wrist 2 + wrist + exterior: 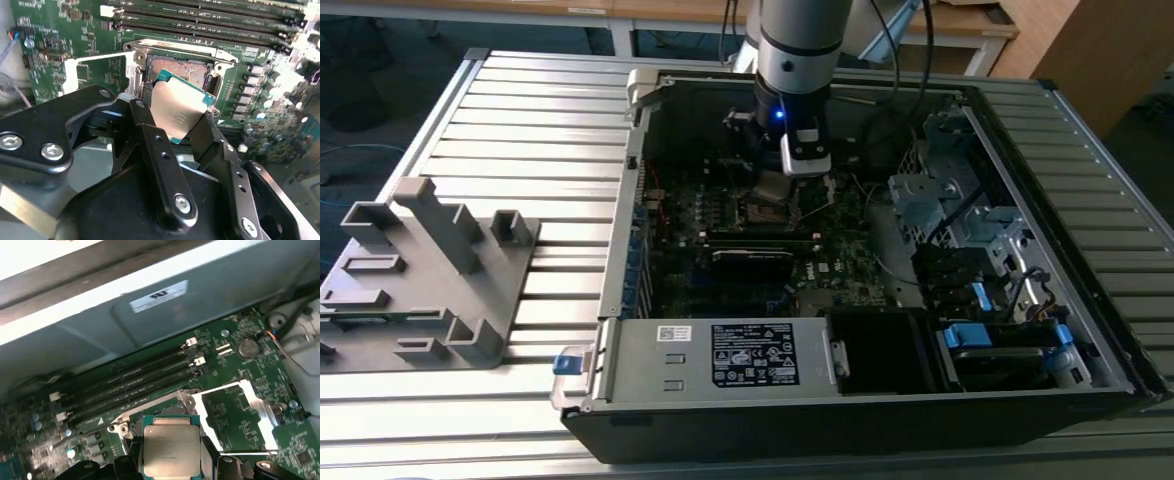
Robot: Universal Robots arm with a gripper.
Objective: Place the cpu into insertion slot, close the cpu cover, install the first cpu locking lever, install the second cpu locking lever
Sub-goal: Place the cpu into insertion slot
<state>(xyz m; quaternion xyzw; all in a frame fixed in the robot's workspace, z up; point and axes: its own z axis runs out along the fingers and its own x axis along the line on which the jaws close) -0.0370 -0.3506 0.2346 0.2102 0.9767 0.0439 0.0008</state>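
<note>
Gripper (175, 119): the jaws are partly closed on the chip (177, 107), with one black finger (150, 145) pressed against each of two opposite edges. In both wrist views the chip's grey metal top faces the cameras. It is held at a tilt directly over the socket (182, 70), lower corner nearest the recessed centre. I cannot tell whether that corner touches, and the chip is not seated. The socket's silver rim and brownish contact field are exposed beyond the chip. A white bracket (240, 405) frames the board beside the socket. Long black memory slots (130, 380) run just past it, and a coin battery (248, 346) sits near the board's edge. The motherboard (65, 30) is green and densely populated. In the exterior view the arm (798, 40) descends steeply into the open computer case (640, 200), a blue light showing on its wrist. A grey power supply box (720, 355) with a label occupies the near end of the case. The case lies flat on a ribbed metal table (520, 120). A grey moulded fixture (434, 270) rests on the table, well apart from the case, on the exterior view's left. Wooden desks (654, 10) stand behind the table.
</note>
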